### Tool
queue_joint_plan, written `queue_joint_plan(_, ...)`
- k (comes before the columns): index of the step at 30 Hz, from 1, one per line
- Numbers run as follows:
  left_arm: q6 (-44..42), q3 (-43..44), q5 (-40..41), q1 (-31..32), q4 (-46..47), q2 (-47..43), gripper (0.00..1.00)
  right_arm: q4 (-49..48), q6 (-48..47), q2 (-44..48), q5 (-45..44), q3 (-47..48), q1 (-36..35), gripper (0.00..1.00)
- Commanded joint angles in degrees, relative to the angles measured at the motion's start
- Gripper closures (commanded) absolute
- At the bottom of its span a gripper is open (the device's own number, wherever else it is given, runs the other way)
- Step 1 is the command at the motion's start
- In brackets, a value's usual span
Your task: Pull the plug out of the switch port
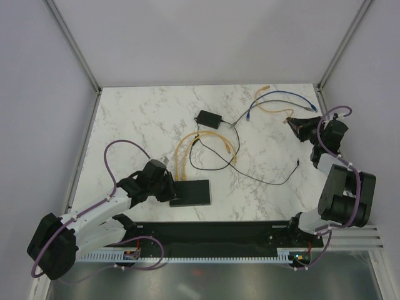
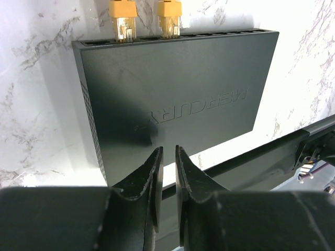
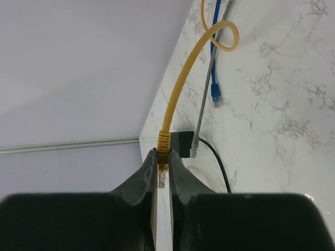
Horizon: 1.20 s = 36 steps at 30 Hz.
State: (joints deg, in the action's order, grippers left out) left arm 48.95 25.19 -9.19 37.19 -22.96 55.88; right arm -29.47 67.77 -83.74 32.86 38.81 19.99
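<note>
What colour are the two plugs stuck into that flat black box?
Both plugs in the switch are yellow-orange with clear tips, best seen in the left wrist view.

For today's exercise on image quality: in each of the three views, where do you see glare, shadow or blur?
Top external: even, soft light, faint shadows beside the switch. Left wrist: marble table washed out by glare, dark shadow on the switch top, left tool blurred up close. Right wrist: right tool soft and dark, the yellow cable it pinches sharper.
</note>
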Motion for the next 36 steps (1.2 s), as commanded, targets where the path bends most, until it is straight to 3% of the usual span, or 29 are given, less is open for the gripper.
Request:
queue_joint_plan(1, -1.6, -0.4, -0.7, -0.2, 1.8, 0.3, 0.77, -7.4, -1.0, -1.9, 1.4, 0.6, 0.1, 1.00)
queue_joint_plan(5, -1.5, -0.5, -0.6, -0.2, 2.3, 0.9, 0.77, 4.0, -8.9, -2.4, -0.4, 4.5, 0.1, 0.97)
queue_joint_plan(12, -1.0, -0.7, -1.6, -0.2, 4.2, 2.7, 0.78, 1.4, -9.0, -9.1, 5.1, 4.6, 0.0, 0.86)
queue_joint_plan(14, -0.9, -0.8, -1.9, -0.2, 4.4, 2.7, 0.78, 4.2, -12.6, -9.2, 3.6, 5.1, -0.1, 0.83)
queue_joint_plan(20, -0.5, -0.9, -2.3, -0.2, 4.1, 0.3, 0.78, 23.7, -26.0, -6.8, -6.1, 12.6, -2.2, 0.58)
queue_joint_plan(21, -0.4, -0.9, -2.1, -0.2, 4.0, 0.0, 0.78, 27.0, -28.7, -5.7, -7.6, 13.4, -2.8, 0.49)
queue_joint_plan(22, -0.4, -0.8, -2.1, -0.2, 3.7, -0.6, 0.78, 28.1, -29.8, -4.9, -10.5, 14.3, -3.3, 0.46)
queue_joint_plan(26, -0.3, -0.1, -0.9, -0.2, 2.1, -2.2, 0.78, 34.5, -35.4, -1.8, -17.3, 17.1, -8.7, 0.35)
queue_joint_plan(33, 0.5, 0.2, 3.3, -0.2, -1.6, -6.3, 0.77, 44.9, -44.0, 1.7, -29.7, 22.7, -21.5, 0.31)
queue_joint_plan(36, 0.9, 0.4, 4.6, -0.2, -2.3, -6.7, 0.76, 44.2, -46.7, 2.6, -28.8, 22.3, -28.4, 0.33)
